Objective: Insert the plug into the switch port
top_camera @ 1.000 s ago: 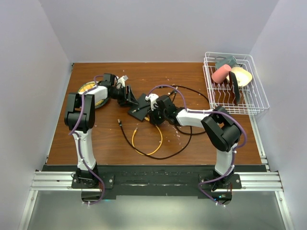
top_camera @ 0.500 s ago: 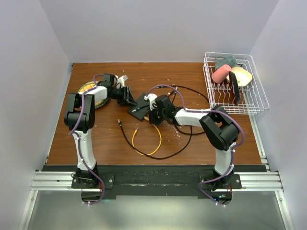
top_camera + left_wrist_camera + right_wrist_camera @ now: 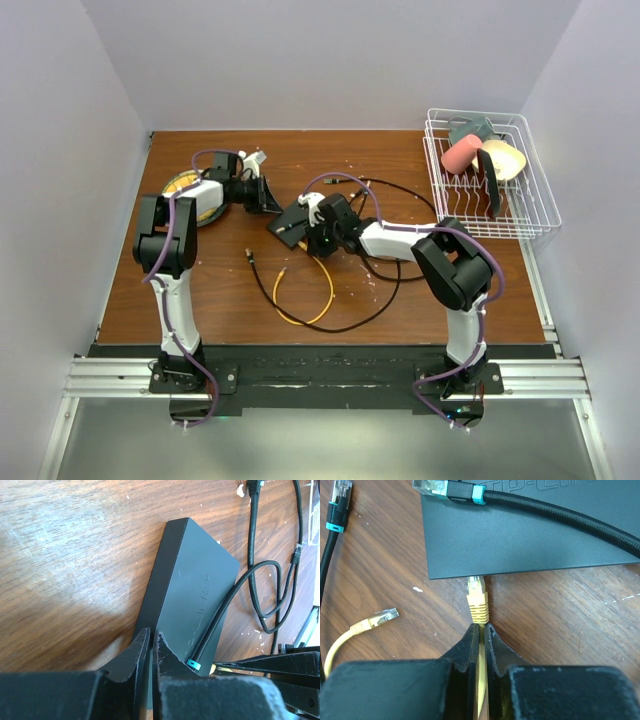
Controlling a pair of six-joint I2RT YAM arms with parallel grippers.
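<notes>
Since both have just closed, the right claw is clenched on the thin yellow cable behind its clear-tipped plug, set mid-frame against the edge of the flat dark-grey switch box. The left claw is shut at that box's corner, so insertion seems next.

Both arms lean in toward each other, wrists tipped down. The left arm stands up from its base, folds at the elbow and reaches right. The left gripper sits low with its jaws pressed together. The right arm bends sharply and stretches left. The right gripper is low too, fingers pinched just behind the plug.
</notes>
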